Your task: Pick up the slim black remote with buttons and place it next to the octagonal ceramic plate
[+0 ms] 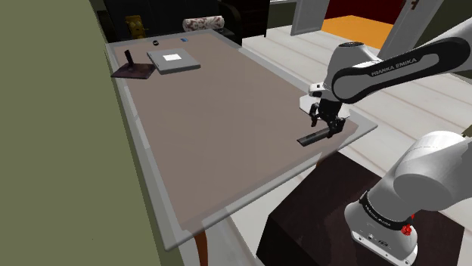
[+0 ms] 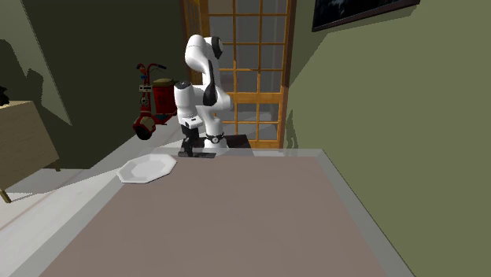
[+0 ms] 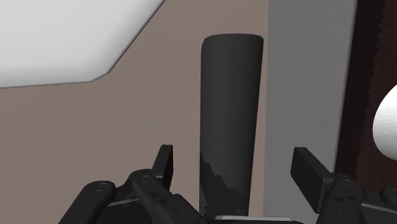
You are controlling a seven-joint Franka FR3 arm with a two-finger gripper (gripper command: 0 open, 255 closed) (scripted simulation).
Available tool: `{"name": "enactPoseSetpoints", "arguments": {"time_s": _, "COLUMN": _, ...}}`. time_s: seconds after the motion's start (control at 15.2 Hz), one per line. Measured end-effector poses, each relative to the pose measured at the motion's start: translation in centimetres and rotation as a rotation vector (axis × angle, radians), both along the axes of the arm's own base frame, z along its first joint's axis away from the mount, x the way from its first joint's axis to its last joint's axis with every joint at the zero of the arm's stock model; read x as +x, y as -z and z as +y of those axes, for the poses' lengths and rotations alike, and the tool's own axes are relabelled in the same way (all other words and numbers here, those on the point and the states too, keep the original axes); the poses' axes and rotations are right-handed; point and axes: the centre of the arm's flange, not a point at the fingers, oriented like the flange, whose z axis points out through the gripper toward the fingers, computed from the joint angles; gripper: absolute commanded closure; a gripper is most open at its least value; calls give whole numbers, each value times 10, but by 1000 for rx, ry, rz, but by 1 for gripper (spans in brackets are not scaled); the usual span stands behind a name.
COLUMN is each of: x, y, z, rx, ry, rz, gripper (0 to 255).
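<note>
The black gripper (image 1: 328, 125) hangs over the corner of the table (image 1: 227, 128) nearest the stand (image 1: 325, 204); its fingers (image 3: 163, 164) are spread wide, touching nothing; the slim black remote (image 1: 315, 138) lies flat between them, along the table's grey rim; the white octagonal plate (image 2: 147, 168) sits near it, not touching.

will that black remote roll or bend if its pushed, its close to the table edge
It probably slides rather than rolls: the remote looks long and lies flat on the table. It looks stiff, its outline straight. It lies near the table's edge, so a sideways push might tip it off.
</note>
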Motion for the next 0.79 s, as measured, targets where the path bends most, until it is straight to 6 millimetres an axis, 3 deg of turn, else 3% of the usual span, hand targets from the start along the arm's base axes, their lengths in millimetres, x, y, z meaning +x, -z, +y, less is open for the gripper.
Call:
{"name": "enactPoseSetpoints", "arguments": {"time_s": 0.2, "x": 0, "y": 0, "z": 0, "rx": 0, "ry": 0, "rz": 0, "gripper": 0}}
{"name": "enactPoseSetpoints", "arguments": {"time_s": 0.53, "x": 4, "y": -46, "z": -1, "rx": 0, "ry": 0, "rz": -2, "gripper": 0}}
{"name": "enactPoseSetpoints", "arguments": {"time_s": 0.79, "x": 4, "y": -50, "z": -1, "rx": 0, "ry": 0, "rz": 0, "gripper": 0}}
